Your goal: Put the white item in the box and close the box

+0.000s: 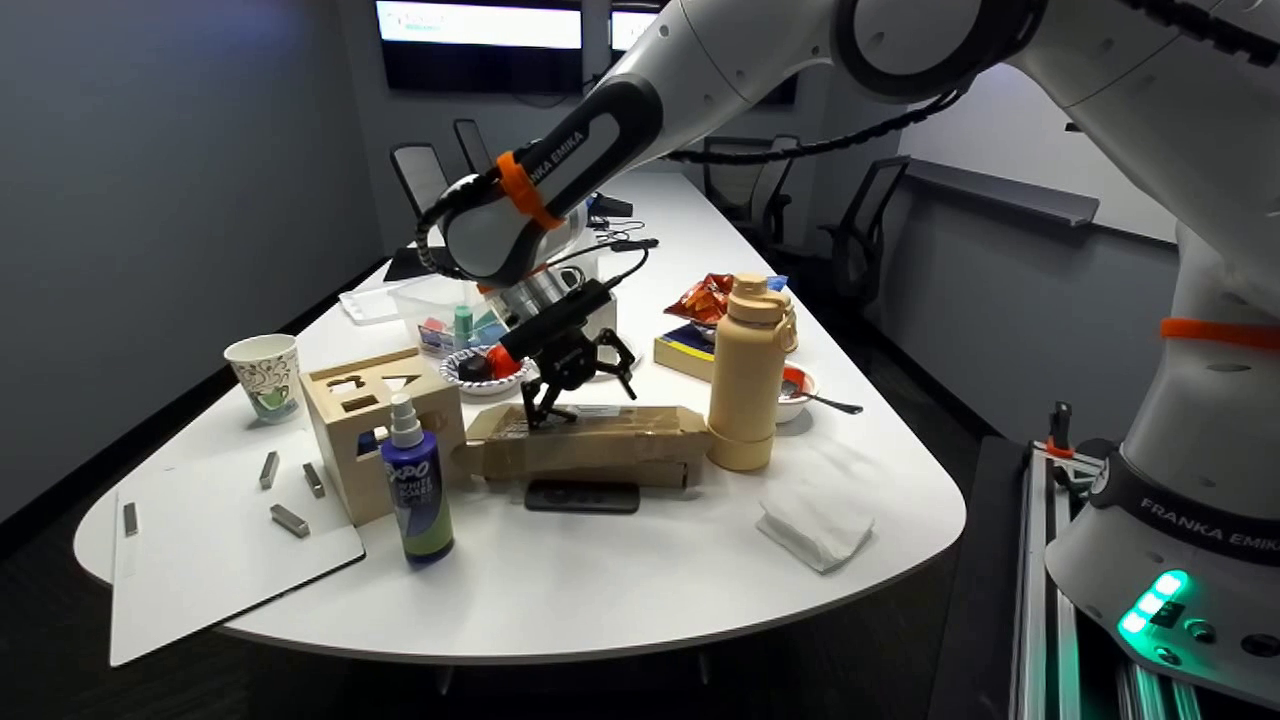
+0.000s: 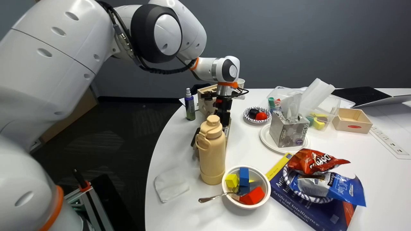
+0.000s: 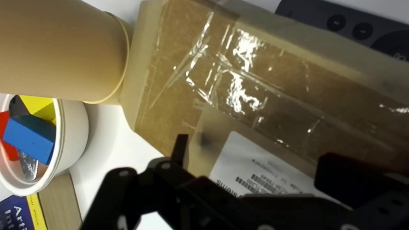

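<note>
The white item, a folded white cloth (image 1: 818, 525), lies flat on the table near its rounded edge; it also shows in an exterior view (image 2: 171, 185). The box (image 1: 600, 455) is a low brown cardboard box with shiny tape and a white label. Its top looks shut and its inside is hidden. It fills much of the wrist view (image 3: 271, 92). My gripper (image 1: 588, 405) is over the box's top, pointing down. Its fingers are spread with nothing held between them in the wrist view (image 3: 255, 158). I cannot tell whether a fingertip touches the cardboard.
A tan bottle (image 1: 742, 390) stands against one end of the box. A black remote (image 1: 582, 497) lies along its front. A wooden shape cube (image 1: 335, 440) and spray bottle (image 1: 418, 495) stand at the other end. A bowl of blocks (image 2: 226, 192) stands beside the bottle.
</note>
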You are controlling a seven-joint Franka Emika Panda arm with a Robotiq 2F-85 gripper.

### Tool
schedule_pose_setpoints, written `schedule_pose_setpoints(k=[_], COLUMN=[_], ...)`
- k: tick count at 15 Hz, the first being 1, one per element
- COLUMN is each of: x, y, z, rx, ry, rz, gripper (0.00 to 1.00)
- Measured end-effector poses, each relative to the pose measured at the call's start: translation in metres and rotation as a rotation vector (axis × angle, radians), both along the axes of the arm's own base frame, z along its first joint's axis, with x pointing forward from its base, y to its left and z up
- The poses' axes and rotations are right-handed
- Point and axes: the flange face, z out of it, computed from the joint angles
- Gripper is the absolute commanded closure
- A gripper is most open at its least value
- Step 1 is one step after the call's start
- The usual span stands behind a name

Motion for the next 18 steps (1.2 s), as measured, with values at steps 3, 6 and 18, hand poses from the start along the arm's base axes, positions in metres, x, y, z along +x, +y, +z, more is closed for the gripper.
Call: schedule_pose_setpoints(k=[3,6,18], x=[-0.0001,-0.0001,-0.0002], y=[-0.0002,-0.0003,-0.0009], z=[0.0002,0.0002,-0.0001], rx=[0.001,0.002,0.018], ry=[-0.006,-0.007,0.001], rz=[0.0,0.001,-0.015], gripper=[0.0,0.0,0.0])
